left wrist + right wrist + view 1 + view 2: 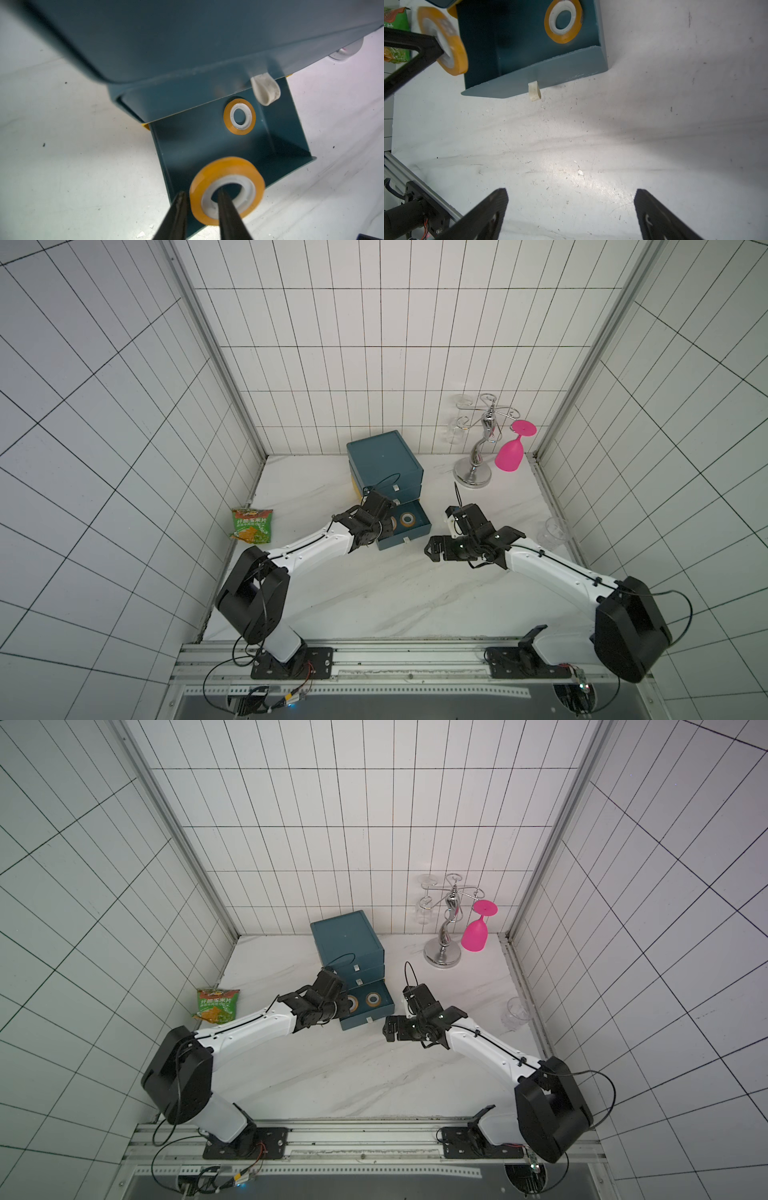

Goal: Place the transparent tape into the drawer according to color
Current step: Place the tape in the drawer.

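Left end effector (201,190) finger (228,218) inside orange tape (228,164) core

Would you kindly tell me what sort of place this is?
Likely a lab test cell dressed like a kitchen: white tiled walls, marble-look tabletop, aluminium mounting rail along its front edge.

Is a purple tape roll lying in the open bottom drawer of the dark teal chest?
No, the roll lying flat in that drawer is orange-yellow with a white core.

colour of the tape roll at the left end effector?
The tape roll is orange-yellow, white core; left wrist view best.
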Robot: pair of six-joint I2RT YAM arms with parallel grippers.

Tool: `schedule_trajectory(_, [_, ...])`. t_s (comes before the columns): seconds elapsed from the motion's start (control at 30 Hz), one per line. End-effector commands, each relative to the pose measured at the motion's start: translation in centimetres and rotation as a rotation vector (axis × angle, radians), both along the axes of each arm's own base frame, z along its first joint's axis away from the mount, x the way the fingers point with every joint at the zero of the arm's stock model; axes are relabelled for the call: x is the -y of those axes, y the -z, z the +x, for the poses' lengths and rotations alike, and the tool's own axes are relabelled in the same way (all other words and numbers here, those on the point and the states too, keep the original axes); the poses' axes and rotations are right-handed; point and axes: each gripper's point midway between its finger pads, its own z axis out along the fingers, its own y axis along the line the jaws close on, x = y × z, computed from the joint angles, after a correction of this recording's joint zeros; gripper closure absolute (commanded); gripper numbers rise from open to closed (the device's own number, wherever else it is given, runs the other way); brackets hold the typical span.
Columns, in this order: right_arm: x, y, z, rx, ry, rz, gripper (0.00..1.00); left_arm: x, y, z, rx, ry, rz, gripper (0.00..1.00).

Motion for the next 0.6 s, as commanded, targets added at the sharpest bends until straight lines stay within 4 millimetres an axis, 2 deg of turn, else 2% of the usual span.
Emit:
schedule_trajectory(0.0, [0.6,0.3,-0.1,-0.003,0.017,-0.004,0.00,-0.2,-0.3,1.0,0.065,-0.017,0.011,0.47])
schedule_trajectory(0.1, [0.4,0.3,-0.1,-0.005,0.013,-0.002,0.00,-0.2,-0.7,0.9,0.073,-0.016,-0.002,0.40])
schedule_trajectory(0.2, [0.1,0.2,0.1,0.004,0.002,0.008,0.01,0.2,-2.0,0.4,0.087,0.002,-0.042,0.39])
schedule_trajectory(0.37, [-0.5,0.1,0.6,0.064,-0.031,0.006,0.01,0.4,-6.7,-0.8,0.150,0.039,-0.143,0.35])
schedule_trajectory(0.57, [-2.0,0.1,1.4,0.139,-0.074,0.021,0.01,-1.0,-12.8,-0.8,0.268,0.044,-0.212,0.14])
